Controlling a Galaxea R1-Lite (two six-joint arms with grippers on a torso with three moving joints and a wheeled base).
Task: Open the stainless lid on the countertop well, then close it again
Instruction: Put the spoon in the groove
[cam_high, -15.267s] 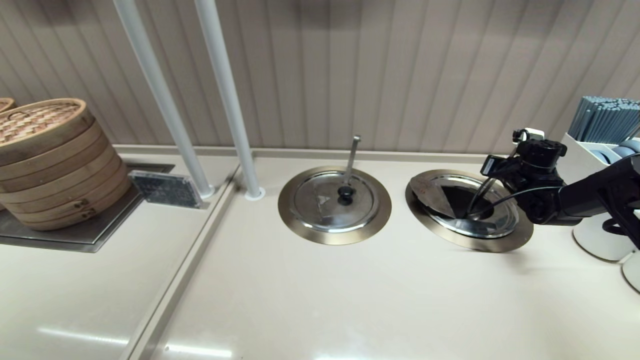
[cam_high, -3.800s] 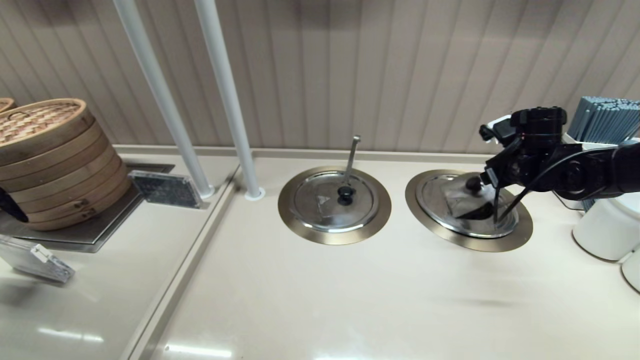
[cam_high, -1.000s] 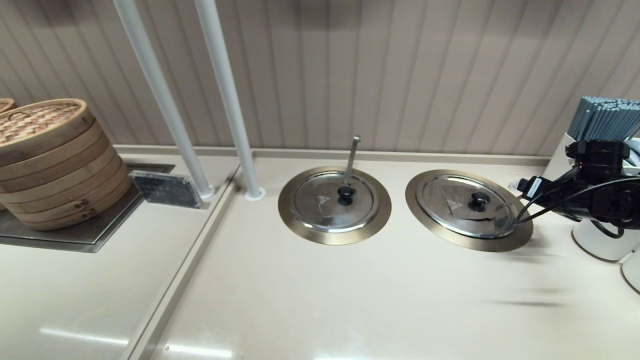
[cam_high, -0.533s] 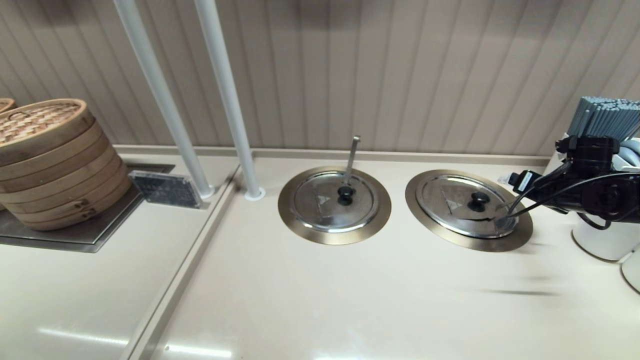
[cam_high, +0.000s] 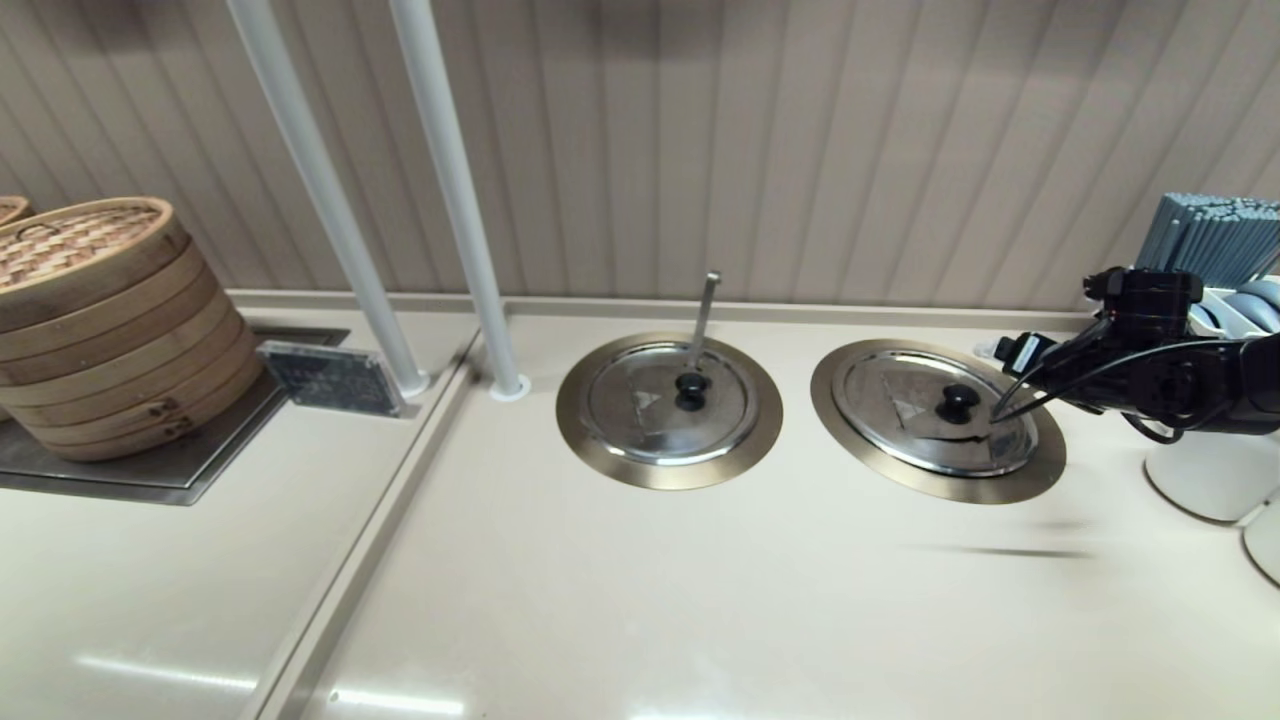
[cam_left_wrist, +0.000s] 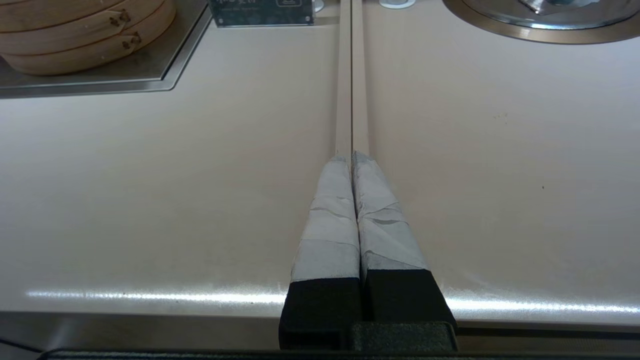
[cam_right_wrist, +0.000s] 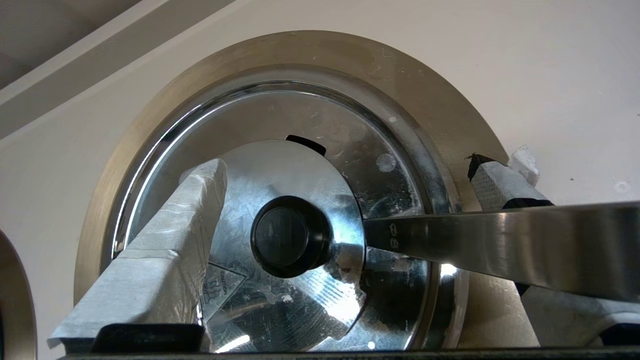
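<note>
The stainless lid (cam_high: 935, 412), shiny with a black knob, lies flat and closed on the bronze-rimmed countertop well (cam_high: 1035, 474).

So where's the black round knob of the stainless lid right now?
In the head view, the black round knob sits mid-lid on the right-hand well, just left of the open right gripper.

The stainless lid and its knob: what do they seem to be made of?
The stainless lid looks like polished steel: it mirrors light and shows fine brush marks. Its knob appears to be matte black plastic, though that is uncertain.
</note>
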